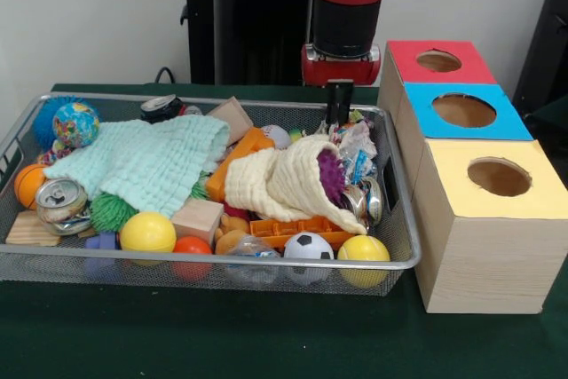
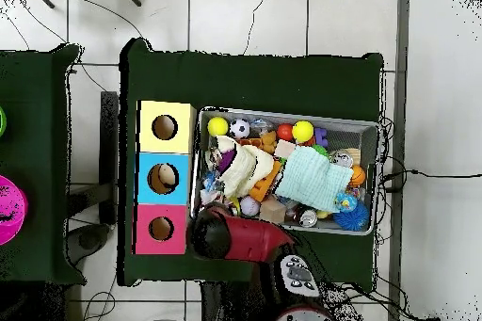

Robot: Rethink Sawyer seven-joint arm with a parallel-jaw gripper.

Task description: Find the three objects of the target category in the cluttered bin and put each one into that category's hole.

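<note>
While the arm hangs over the far right corner of the bin, these are the worries I can see:

Pincer: the pincer (image 1: 338,102) reaches down just inside the bin's (image 1: 222,261) far rim; it looks dark and narrow, but I cannot tell whether it is parted or closed.

Targets: the category isn't shown. If it is balls, the yellow ball (image 1: 147,232), soccer ball (image 1: 308,246) and globe ball (image 1: 75,123) lie along the near rim and far left corner, well apart from the pincer.

Snag risk: the cream cloth (image 1: 275,185) lies just near of the pincer; a descent here could catch it and drag clutter along.

Hidden items: the mint cloth (image 1: 146,164) covers much of the left half, so something may go unseen.

Wrong hole: the red box (image 1: 404,55), blue box (image 1: 417,104) and yellow box (image 1: 457,179) stand touching in a row on the surface, right of the bin; a loose release could land in a neighbour.
</note>
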